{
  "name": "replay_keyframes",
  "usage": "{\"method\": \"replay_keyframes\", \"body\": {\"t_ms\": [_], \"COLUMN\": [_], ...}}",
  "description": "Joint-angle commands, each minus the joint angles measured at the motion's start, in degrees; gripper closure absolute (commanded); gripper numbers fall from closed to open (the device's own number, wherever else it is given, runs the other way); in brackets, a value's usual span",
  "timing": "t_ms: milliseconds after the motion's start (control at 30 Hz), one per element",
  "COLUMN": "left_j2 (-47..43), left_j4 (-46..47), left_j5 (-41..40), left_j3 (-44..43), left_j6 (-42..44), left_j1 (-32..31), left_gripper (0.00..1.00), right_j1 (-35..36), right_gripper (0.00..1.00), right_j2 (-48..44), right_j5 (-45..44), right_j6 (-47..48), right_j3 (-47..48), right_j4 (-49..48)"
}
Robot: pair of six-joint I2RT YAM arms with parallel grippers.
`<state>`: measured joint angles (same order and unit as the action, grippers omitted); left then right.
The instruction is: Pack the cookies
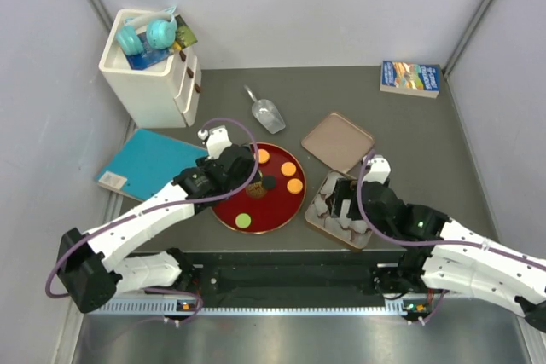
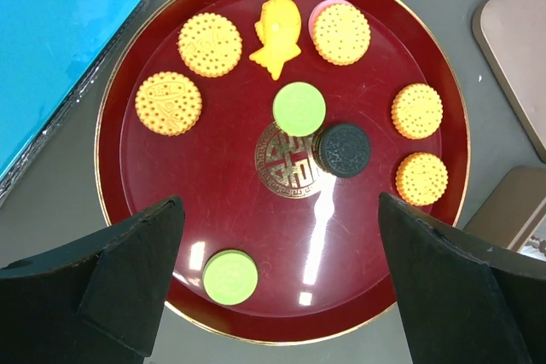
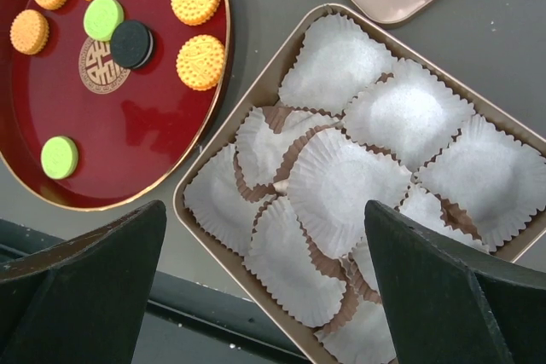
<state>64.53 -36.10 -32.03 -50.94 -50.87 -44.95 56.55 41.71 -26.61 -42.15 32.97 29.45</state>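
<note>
Cookies lie on a dark-red plate (image 2: 213,210): several orange discs (image 2: 169,103), two green (image 2: 299,108), one black (image 2: 343,150), and a yellow fish-shaped piece (image 2: 277,26). One orange cookie (image 2: 341,32) sits on a pink one. My left gripper (image 2: 279,236) is open and empty above the plate's near part, with a green cookie (image 2: 230,276) just inside its left finger. My right gripper (image 3: 265,219) is open and empty above a tin (image 3: 247,296) lined with empty white paper cups (image 3: 345,181). In the top view the left gripper (image 1: 241,178) is over the plate (image 1: 275,209) and the right gripper (image 1: 345,206) is over the tin.
The tin's tan lid (image 1: 338,141) lies behind the tin. A metal scoop (image 1: 266,112) lies behind the plate. A blue notebook (image 1: 149,164) and a white drawer unit with headphones (image 1: 153,66) are at the left. A book (image 1: 410,78) lies at the far right.
</note>
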Motion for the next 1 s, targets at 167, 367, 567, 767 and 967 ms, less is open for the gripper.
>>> {"method": "replay_keyframes", "body": {"t_ms": [167, 367, 567, 767, 967], "left_j2": [1.73, 9.02, 21.23, 39.07, 52.34], "left_j4": [4.8, 6.82, 13.59, 14.04, 21.48], "left_j5": [-2.94, 8.79, 15.6, 16.03, 17.53], "left_j3": [-7.76, -15.33, -25.93, -38.94, -45.38], "left_j6": [6.13, 7.1, 5.34, 9.38, 12.2], "left_j1": [2.4, 16.68, 28.77, 28.78, 28.78], "left_gripper": [0.0, 0.0, 0.04, 0.06, 0.07], "right_j1": [-0.48, -0.39, -0.48, -0.48, -0.83], "right_gripper": [0.01, 0.01, 0.01, 0.01, 0.01], "right_j2": [-3.13, -3.13, -3.13, -3.22, -2.96], "right_j5": [-0.02, -0.63, -2.39, -3.97, -5.47], "right_j6": [2.42, 4.0, 6.29, 8.22, 9.1], "right_j3": [0.25, 0.87, 2.89, 5.61, 7.98], "right_j4": [-1.5, -1.42, -0.54, 1.48, 3.59]}}
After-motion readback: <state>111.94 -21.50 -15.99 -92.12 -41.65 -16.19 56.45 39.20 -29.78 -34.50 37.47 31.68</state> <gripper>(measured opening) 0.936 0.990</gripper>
